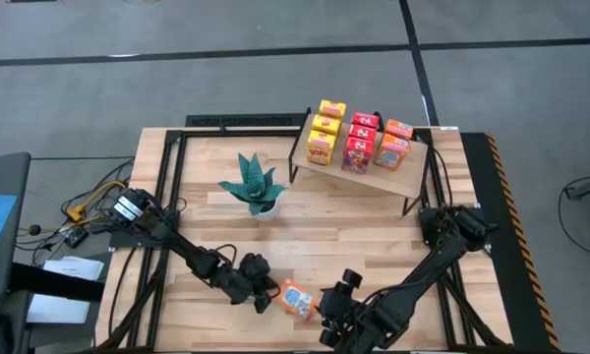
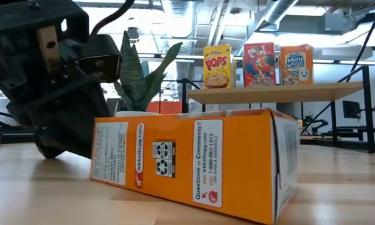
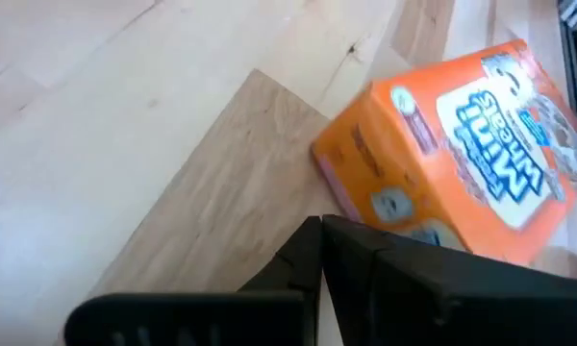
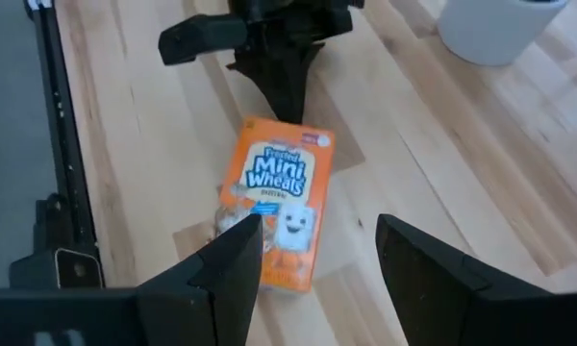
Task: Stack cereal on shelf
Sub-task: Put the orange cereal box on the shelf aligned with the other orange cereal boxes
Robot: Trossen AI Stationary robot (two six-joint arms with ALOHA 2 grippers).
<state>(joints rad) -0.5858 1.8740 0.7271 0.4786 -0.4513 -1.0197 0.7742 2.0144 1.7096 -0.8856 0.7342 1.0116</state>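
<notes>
One orange box lies flat on the tabletop, printed front up, near the front edge and about midway between the left and right edges. It is the only box off the shelf. The shelf stands at the back right corner of the tabletop and carries the other boxes in three colour rows: yellow, red, orange.

The box lies between the two grippers. The left gripper is just beside its left short end. In the left wrist view this gripper's fingers are pressed together, tips at or just short of the box's near edge; contact cannot be confirmed. The left gripper holds nothing.

The right gripper is still well above the tabletop, short of the box's right end. In the right wrist view its fingers stand wide apart, and the box lies directly ahead of the gap, long axis in line with the approach. The fingers therefore span the box's narrow width.

Judgement: the left gripper is clearly nearer, but the right gripper is the one set for a grasp, being spread and aligned. It need only advance and descend over the box's long sides. The shelf also lies on the right arm's side of the tabletop. The plant, near the tabletop's centre, stands well apart from the box.
</notes>
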